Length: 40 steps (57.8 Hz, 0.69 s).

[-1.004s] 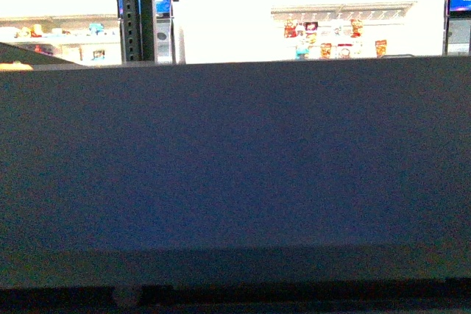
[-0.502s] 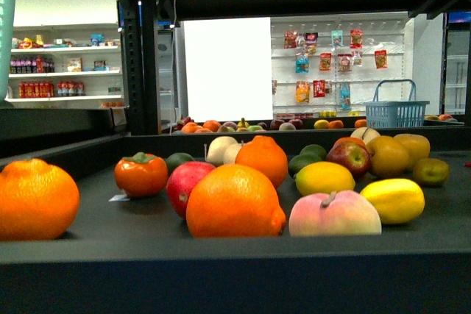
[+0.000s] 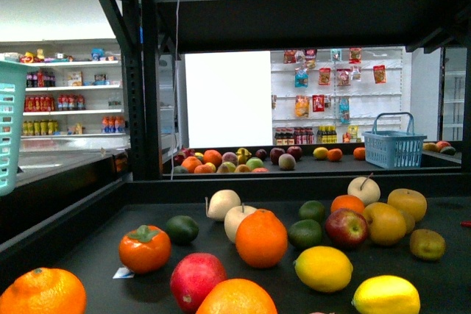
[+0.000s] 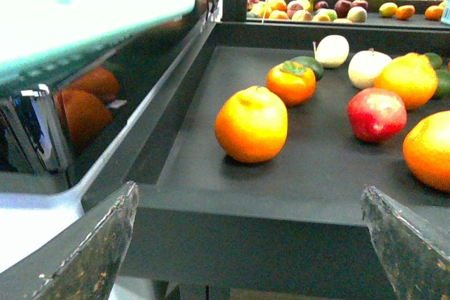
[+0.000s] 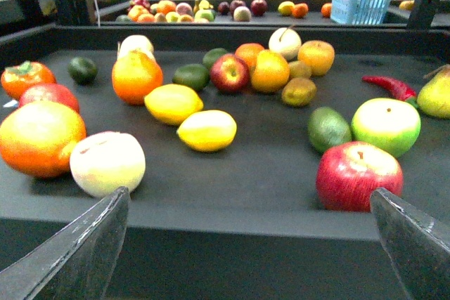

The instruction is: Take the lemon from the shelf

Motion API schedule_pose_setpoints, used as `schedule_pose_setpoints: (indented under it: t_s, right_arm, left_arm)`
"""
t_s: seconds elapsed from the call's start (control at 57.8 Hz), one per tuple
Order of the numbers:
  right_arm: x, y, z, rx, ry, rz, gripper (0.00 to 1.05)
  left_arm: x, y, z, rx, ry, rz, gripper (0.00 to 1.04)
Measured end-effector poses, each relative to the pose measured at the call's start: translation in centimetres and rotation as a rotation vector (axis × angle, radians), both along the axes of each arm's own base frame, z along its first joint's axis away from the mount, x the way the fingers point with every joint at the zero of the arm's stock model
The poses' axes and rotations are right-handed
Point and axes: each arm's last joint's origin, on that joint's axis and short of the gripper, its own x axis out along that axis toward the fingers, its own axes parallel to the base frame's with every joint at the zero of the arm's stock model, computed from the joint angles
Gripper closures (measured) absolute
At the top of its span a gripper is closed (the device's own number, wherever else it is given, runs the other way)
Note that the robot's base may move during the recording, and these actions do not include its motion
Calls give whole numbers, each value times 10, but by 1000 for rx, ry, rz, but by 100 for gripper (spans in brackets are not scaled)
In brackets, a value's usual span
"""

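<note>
Right wrist view puts the right gripper point(image 5: 249, 198) low in front of the shelf point(image 5: 211, 251), its two fingers point(image 5: 81, 251) spread wide with nothing between them. Just beyond the front lip, a pale round fruit point(image 5: 107, 163) sits to one side of the gap and a red apple point(image 5: 358, 173) to the other. The lemon point(image 5: 207, 130) lies further in on the dark deck, between them, on its side with its long axis roughly across the view. A rounder, deeper-yellow citrus point(image 5: 173, 102) lies just beside it, and whether the two touch is hard to tell. An avocado point(image 5: 327, 128) and a green apple point(image 5: 385, 124) sit well apart from it.

The left gripper point(image 4: 247, 191) is likewise wide open and empty outside the front lip. An orange point(image 4: 251, 124) is the nearest fruit to it, and no lemon shows in that view. From the front view the lemon is at the near right of the deck, with neither arm in sight.

I judge the task to be at its start, with the reach not yet begun. The right arm looks better placed. It would need to rise over the lip, pass between the pale fruit and the apple, and close across the lemon's narrow middle. Nudging the glossy skin could set the lemon rolling, so the fingers should come down on either side of it and stay clear of the neighbouring citrus.
</note>
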Motion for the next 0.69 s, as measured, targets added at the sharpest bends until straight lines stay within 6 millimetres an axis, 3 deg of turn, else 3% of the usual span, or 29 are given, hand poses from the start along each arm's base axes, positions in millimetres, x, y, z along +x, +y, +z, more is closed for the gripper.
schedule_pose_setpoints:
  t_s: [0.693]
  right_arm:
    - [0,0,0,0,0,0,2]
  left_arm:
    - [0,0,0,0,0,-1,8]
